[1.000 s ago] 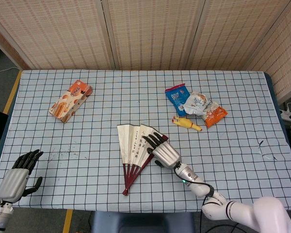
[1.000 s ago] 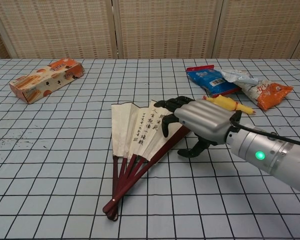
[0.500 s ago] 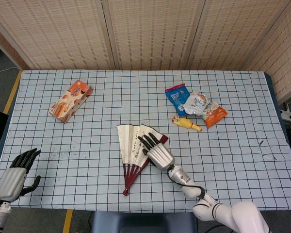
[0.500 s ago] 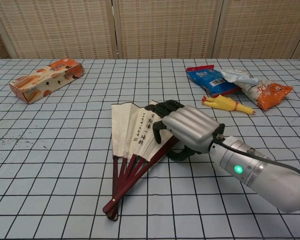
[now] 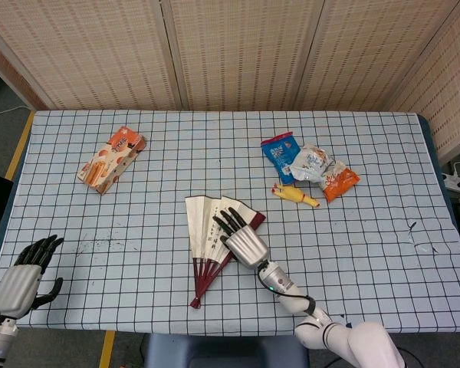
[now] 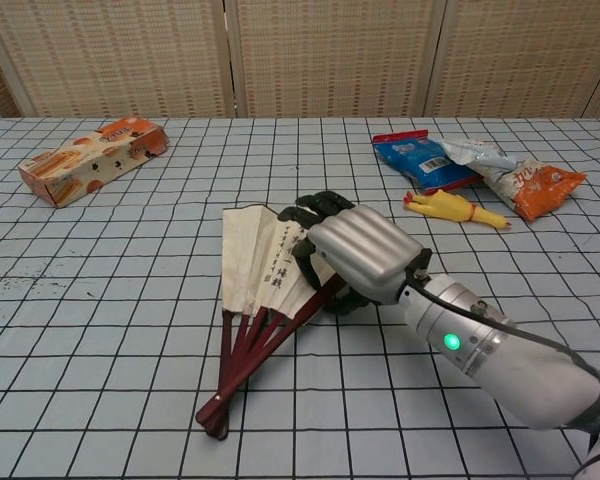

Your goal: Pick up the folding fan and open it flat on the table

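Note:
The folding fan (image 5: 205, 230) (image 6: 248, 262) lies partly spread on the checked tablecloth at mid-table. It has a cream leaf with dark writing and dark red ribs that meet at a pivot toward the front edge. My right hand (image 5: 242, 239) (image 6: 358, 250) lies palm down over the fan's right side. Its fingers (image 6: 315, 208) press on the leaf, and its thumb sits low beside the outermost rib. I see no clear grip. My left hand (image 5: 21, 277) hangs off the table's front left corner with fingers spread, holding nothing. The chest view does not show it.
An orange snack box (image 5: 111, 159) (image 6: 92, 158) lies at the back left. At the back right are a blue packet (image 5: 280, 156) (image 6: 423, 160), a silver and orange packet (image 5: 327, 173) (image 6: 525, 180) and a yellow rubber chicken (image 5: 295, 196) (image 6: 452, 210). A woven screen closes the back.
My right hand slid left, further onto the fan's leaf. The fan's pivot end shifted slightly left and toward the front edge. My left hand stayed about where it was.

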You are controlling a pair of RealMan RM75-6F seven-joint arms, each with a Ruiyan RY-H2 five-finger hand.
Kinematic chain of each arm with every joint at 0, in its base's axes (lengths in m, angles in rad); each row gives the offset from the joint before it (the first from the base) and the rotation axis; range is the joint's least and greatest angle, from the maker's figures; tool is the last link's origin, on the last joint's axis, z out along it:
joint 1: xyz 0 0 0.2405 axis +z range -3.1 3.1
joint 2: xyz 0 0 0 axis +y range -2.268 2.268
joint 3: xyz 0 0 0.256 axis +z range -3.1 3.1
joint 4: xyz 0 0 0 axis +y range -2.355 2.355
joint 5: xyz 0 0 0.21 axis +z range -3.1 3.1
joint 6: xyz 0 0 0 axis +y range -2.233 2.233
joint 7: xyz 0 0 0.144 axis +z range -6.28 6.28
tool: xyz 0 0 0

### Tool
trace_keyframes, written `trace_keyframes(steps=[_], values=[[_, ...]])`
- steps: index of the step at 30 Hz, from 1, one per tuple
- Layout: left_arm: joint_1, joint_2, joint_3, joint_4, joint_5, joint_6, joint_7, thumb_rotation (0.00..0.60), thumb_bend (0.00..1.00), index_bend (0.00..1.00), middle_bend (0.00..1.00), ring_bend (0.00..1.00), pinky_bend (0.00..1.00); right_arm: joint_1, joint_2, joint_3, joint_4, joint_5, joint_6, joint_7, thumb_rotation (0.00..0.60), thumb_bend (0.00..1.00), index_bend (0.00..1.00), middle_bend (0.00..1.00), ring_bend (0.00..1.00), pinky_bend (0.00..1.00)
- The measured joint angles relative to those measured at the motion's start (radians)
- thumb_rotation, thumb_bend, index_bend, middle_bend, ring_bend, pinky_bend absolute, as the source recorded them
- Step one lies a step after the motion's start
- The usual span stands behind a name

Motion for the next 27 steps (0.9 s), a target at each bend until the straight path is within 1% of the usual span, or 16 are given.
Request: trace_keyframes(steps=[1,4,7,11,13,16,17,20,21,23,25,27], values=[[0.000,0.000,0.000,0.000,0.002,0.000,-0.001,0.600,0.46,0.00,0.00,0.00,0.10,0.001,0.004,-0.002,-0.002,-0.004,0.012,0.001,0.600,0.50,0.75,0.14,0.00,0.00],[-0.001,-0.001,0.001,0.001,0.007,0.002,-0.006,0.600,0.46,0.00,0.00,0.00,0.10,0.004,0.027,-0.005,-0.032,-0.015,0.046,0.001,0.600,0.57,0.76,0.15,0.00,0.00],[-0.001,-0.003,0.001,0.006,0.016,0.006,-0.015,0.600,0.47,0.00,0.00,0.00,0.10,0.007,0.063,-0.004,-0.095,-0.024,0.072,-0.009,0.600,0.59,0.76,0.16,0.00,0.00],[-0.006,-0.010,0.000,0.021,0.029,0.008,-0.051,0.600,0.49,0.00,0.00,0.00,0.10,0.011,0.128,0.001,-0.223,-0.033,0.092,-0.039,0.600,0.61,0.76,0.16,0.00,0.00],[-0.009,-0.018,-0.002,0.035,0.035,0.007,-0.084,0.600,0.51,0.03,0.00,0.00,0.09,0.013,0.170,0.005,-0.311,-0.034,0.094,-0.060,0.600,0.61,0.76,0.16,0.00,0.00],[-0.019,-0.038,-0.005,0.073,0.049,0.005,-0.174,0.600,0.54,0.15,0.00,0.00,0.08,0.015,0.235,0.015,-0.457,-0.022,0.080,-0.088,0.600,0.61,0.76,0.16,0.00,0.00],[-0.024,-0.050,-0.007,0.094,0.055,0.005,-0.222,0.600,0.54,0.18,0.00,0.00,0.08,0.015,0.254,0.021,-0.504,-0.015,0.072,-0.095,0.600,0.61,0.76,0.16,0.00,0.00],[-0.037,-0.087,-0.013,0.157,0.070,0.003,-0.357,0.600,0.54,0.20,0.00,0.00,0.07,0.017,0.319,0.045,-0.665,0.025,0.037,-0.114,0.600,0.61,0.76,0.16,0.00,0.00],[-0.041,-0.099,-0.014,0.177,0.074,0.003,-0.394,0.600,0.53,0.20,0.00,0.00,0.07,0.018,0.345,0.055,-0.721,0.043,0.021,-0.123,0.600,0.61,0.76,0.16,0.00,0.00],[-0.050,-0.125,-0.018,0.224,0.082,0.000,-0.466,0.600,0.53,0.17,0.00,0.00,0.06,0.019,0.379,0.072,-0.789,0.073,-0.003,-0.132,0.600,0.61,0.77,0.16,0.00,0.00],[-0.059,-0.143,-0.019,0.248,0.085,-0.007,-0.526,0.600,0.53,0.11,0.00,0.00,0.05,0.023,0.407,0.096,-0.864,0.111,-0.031,-0.134,0.600,0.61,0.77,0.16,0.00,0.00],[-0.070,-0.167,-0.022,0.267,0.090,-0.013,-0.615,0.600,0.52,0.08,0.00,0.00,0.05,0.031,0.433,0.124,-0.942,0.158,-0.064,-0.148,0.600,0.61,0.77,0.16,0.00,0.00]])
